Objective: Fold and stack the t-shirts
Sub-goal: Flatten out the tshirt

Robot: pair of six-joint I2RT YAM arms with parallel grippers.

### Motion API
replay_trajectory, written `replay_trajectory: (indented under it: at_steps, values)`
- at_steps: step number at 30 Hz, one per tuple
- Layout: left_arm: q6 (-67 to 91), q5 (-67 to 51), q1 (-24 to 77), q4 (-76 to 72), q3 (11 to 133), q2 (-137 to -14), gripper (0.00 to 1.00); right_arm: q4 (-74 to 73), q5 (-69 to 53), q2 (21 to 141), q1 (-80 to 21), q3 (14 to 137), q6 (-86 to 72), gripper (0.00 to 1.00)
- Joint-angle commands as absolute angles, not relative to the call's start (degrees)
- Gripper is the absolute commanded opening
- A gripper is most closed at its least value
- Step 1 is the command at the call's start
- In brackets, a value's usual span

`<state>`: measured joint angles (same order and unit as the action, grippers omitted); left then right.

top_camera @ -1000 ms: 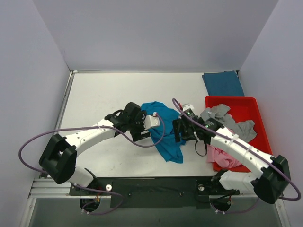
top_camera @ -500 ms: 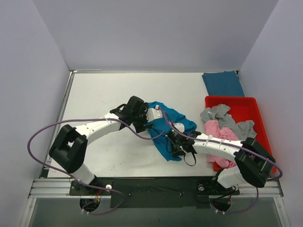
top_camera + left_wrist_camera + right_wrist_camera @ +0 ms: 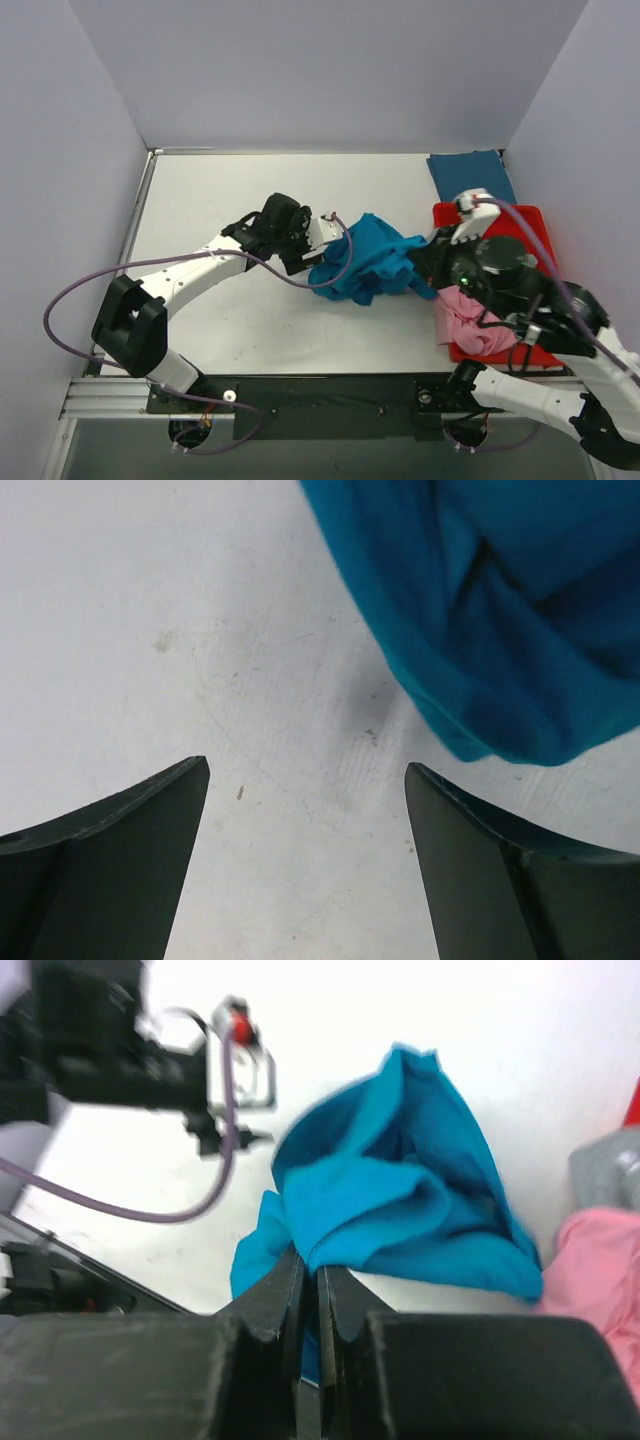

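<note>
The teal t-shirt (image 3: pixel 368 262) is lying crumpled near the middle of the bench (image 3: pixel 215 195), bunched in soft, deep folds, with one part rising toward the right gripper (image 3: pixel 308 1278). That gripper's jaws are pinching a fold of the cloth between them. The left gripper (image 3: pixel 305 775) is hovering just beside the shirt's edge, jaws spread wide and holding nothing. A pink t-shirt (image 3: pixel 468 325) is lying rumpled in the red tray (image 3: pixel 522 215). A folded teal t-shirt (image 3: pixel 470 176) is lying flat in the far right corner.

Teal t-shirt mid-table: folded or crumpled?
Crumpled: the teal t-shirt lies in a rumpled heap, one fold pinched by the right gripper, fingers shut.
</note>
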<state>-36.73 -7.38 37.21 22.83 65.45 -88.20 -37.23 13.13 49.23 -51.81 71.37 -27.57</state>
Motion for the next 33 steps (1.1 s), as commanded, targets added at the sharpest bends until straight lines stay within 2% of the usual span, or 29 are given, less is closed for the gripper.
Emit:
replay_trajectory:
  at_steps: [1,7,11,13,17,24,26,28,29,30,31,32,33]
  values:
    - [-33.6,-12.3,38.6,25.7,68.7,-85.0,0.91,-44.3,15.1,48.5,-51.8,82.8,-17.6,0.00]
    - [-30.7,-16.3,44.2,29.4,70.9,-83.5,0.91,-44.7,23.1,52.6,-50.9,92.7,-10.9,0.00]
    - [-29.1,-22.8,47.9,29.8,70.8,-83.3,0.92,-44.8,23.0,54.5,-47.6,96.1,-8.8,0.00]
    - [-30.0,-26.8,49.0,28.1,68.7,-83.3,0.92,-44.8,21.3,54.8,-44.4,96.5,-7.8,0.00]
    - [-30.9,-26.6,54.0,20.9,63.4,-86.2,0.94,-44.9,14.3,54.7,-36.0,94.8,-7.4,0.00]
    - [-26.6,-20.0,56.1,7.1,65.5,-97.9,0.94,-44.8,1.7,56.3,-23.1,92.1,-7.7,0.00]
    - [-25.2,-19.9,56.1,7.6,68.4,-101.4,0.93,-44.9,-1.9,56.9,-20.5,91.9,-7.9,0.00]
    - [-23.8,-22.2,56.2,8.4,70.5,-104.1,0.87,-44.8,-3.7,57.3,-18.6,91.8,-8.0,0.00]
    - [-23.6,-23.2,56.2,9.7,71.7,-104.7,0.62,-44.9,-4.4,57.4,-17.4,91.6,-8.1,0.00]
    - [-23.7,-25.2,56.0,10.9,72.3,-105.7,0.47,-44.9,-4.7,57.5,-16.8,91.5,-8.2,0.00]
    - [-25.1,-26.4,55.6,14.6,73.8,-106.2,0.10,-44.9,-5.5,57.7,-15.6,91.1,-8.2,0.00]
    - [-25.6,-26.4,54.8,16.2,74.8,-106.3,0.00,-44.9,-5.9,57.7,-15.0,91.1,-8.2,0.00]
    - [-25.3,-25.3,53.8,18.4,76.3,-106.1,0.00,-44.9,-6.7,58.1,-13.7,91.1,-8.0,0.00]
